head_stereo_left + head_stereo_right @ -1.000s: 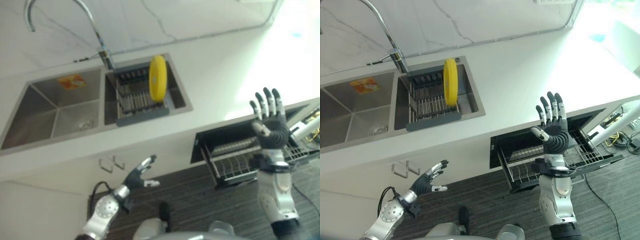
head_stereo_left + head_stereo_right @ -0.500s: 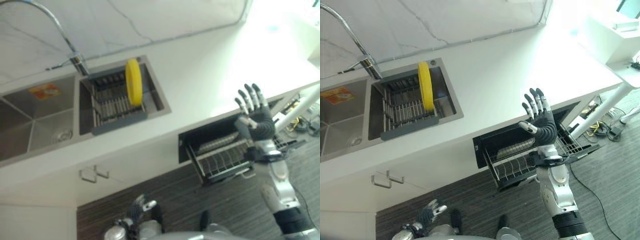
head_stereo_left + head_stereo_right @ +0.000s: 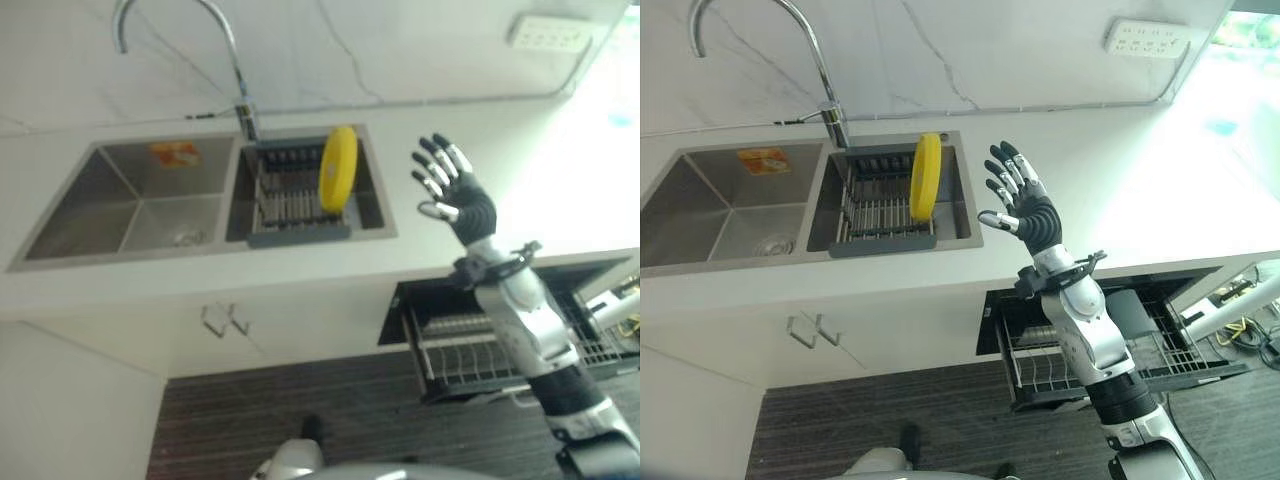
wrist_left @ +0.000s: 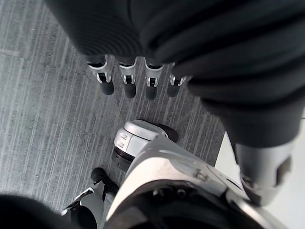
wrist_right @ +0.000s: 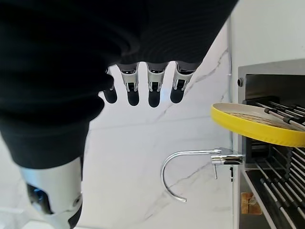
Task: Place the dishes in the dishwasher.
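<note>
Plate (image 3: pixel 926 176): yellow, stood on edge in sink rack (image 3: pixel 880 205), upper centre.
Right hand (image 3: pixel 1025 205): fingers spread, empty, right of plate.
Left hand (image 4: pixel 128 78): fingers straight, over floor.
Dishwasher rack (image 3: pixel 1160 360): pulled out, lower right under bench (image 3: pixel 1120 200).

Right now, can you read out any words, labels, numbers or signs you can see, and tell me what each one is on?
None can be read.
Orange sticker on the back wall of the left sink basin: it has some marking, too blurred to read.
White socket strip on the wall: no legible print.
Yellow plate standing in the sink rack, and the open right hand: no text seen.
</note>
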{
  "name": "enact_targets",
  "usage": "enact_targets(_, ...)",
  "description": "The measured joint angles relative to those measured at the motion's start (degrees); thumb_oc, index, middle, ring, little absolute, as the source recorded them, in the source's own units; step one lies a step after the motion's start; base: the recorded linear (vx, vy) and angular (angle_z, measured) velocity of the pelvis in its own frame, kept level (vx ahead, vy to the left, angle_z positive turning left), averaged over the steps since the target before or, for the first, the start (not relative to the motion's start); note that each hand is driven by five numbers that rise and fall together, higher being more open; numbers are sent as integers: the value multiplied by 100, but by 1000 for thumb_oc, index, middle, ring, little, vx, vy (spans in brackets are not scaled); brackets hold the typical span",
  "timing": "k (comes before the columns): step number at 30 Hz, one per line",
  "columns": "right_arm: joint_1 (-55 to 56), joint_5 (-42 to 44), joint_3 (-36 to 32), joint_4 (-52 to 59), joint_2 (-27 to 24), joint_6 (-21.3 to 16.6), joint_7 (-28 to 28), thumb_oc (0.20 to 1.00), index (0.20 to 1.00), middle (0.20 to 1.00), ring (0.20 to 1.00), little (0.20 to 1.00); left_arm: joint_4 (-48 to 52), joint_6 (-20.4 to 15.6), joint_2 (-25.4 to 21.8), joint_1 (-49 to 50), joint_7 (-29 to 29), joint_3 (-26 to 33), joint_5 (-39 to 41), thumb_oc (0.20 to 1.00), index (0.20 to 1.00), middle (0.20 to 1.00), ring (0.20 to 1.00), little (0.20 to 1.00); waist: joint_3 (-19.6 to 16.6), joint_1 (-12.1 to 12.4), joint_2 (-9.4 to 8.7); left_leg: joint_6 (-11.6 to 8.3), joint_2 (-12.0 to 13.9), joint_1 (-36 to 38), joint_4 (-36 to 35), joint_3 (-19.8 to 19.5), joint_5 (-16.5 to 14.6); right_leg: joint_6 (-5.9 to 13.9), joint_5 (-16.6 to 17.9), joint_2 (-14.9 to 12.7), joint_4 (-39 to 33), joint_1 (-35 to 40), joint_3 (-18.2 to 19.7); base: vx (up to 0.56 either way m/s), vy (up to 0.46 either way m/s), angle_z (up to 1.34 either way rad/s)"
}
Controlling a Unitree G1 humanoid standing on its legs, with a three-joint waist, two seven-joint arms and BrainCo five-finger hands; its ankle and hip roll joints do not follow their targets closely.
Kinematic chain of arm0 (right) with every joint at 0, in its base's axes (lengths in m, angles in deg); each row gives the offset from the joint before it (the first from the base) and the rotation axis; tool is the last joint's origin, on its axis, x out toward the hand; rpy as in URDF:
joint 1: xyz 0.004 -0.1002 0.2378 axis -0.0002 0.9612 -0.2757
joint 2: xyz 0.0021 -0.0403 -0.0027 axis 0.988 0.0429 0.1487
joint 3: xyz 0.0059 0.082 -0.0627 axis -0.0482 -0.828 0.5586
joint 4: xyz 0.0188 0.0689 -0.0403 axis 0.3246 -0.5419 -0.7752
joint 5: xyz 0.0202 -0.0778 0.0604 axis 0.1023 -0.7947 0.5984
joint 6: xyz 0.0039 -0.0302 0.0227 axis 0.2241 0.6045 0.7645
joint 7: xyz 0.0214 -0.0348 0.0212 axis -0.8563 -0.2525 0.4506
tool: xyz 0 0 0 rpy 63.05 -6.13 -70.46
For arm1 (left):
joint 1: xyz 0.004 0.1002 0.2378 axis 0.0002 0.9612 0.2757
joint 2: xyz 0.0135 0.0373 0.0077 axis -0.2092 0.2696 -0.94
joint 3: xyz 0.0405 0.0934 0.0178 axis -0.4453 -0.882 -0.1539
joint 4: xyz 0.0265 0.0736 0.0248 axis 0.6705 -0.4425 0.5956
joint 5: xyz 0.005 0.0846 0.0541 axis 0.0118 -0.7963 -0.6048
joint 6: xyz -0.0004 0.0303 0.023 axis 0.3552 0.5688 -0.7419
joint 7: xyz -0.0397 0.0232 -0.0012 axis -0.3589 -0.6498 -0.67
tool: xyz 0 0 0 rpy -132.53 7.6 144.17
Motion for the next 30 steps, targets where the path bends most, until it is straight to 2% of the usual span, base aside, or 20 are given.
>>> enact_targets(5, -322, 0, -2, -315, 41, 105, -354, 1000, 1000, 1000, 1000, 1000, -54, 161, 1, 4, 35, -6, 188, 1000, 1000, 1000, 1000, 1000, -9, 107, 40, 0, -51, 33, 0, -166, -1, 19, -88, -2, 0, 151, -194, 64, 10, 20)
enact_targets(8, -614, 4, -2, -564, 146, 214, -570, 1000, 1000, 1000, 1000, 1000, -117, 208, -2, 42, 36, -34, 185, 1000, 1000, 1000, 1000, 1000, -5, 250, 59, 0, -85, 38, 1, -212, -2, 32, -109, -26, 0, 228, -301, 92, 36, 15)
enact_targets(9, -740, 9, 0, -674, 170, 226, -674, 1000, 1000, 1000, 1000, 1000, -119, 296, 10, 58, 34, -43, 184, 1000, 1000, 1000, 1000, 1000, 0, 378, 51, 0, -100, 64, 1, -214, -3, 44, -120, -45, 0, 238, -308, 102, 43, 13)
enact_targets(16, -1307, 15, -11, -1329, 374, 261, -992, 1000, 1000, 1000, 1000, 1000, -126, 544, -6, 171, -99, -42, 161, 1000, 1000, 1000, 1000, 1000, 30, 649, 4, 13, -181, 10, 1, -367, -12, 72, -153, -105, 0, 275, -475, 85, 47, 12)
enact_targets(18, -1368, 15, -11, -1448, 381, 313, -1051, 1000, 1000, 1000, 1000, 1000, -125, 554, -11, 181, -197, -41, 153, 1000, 1000, 1000, 1000, 1000, 103, 660, -13, 14, -187, 2, 0, -379, -12, 72, -154, -109, 0, 277, -485, 76, 50, 3)
enact_targets(21, -1487, 18, -70, -1616, 376, 347, -1237, 1000, 1000, 1000, 1000, 1000, -115, 428, -35, 179, -250, -113, -297, 1000, 1000, 1000, 1000, 1000, 203, 650, 3, 32, -183, -10, 0, -396, -26, 73, -154, -133, 0, 270, -496, 57, 50, 2)
enact_targets(24, -1532, 85, -77, -1711, 371, 332, -1396, 1000, 1000, 1000, 1000, 1000, -40, 289, -101, 157, -250, -286, -529, 1000, 1000, 1000, 1000, 1000, 320, 648, 71, 35, -193, -12, 1, -427, -23, 74, -153, -145, 0, 262, -495, 28, 23, 0)
enact_targets(30, -1534, 131, -334, -1757, 354, 183, -1615, 1000, 1000, 1000, 1000, 1000, -55, 272, -131, 141, -268, -280, -541, 1000, 1000, 1000, 1000, 1000, 417, 637, 172, 43, -202, -45, 2, -481, -18, 68, -159, -143, 1, 242, -493, 20, 1, 2)
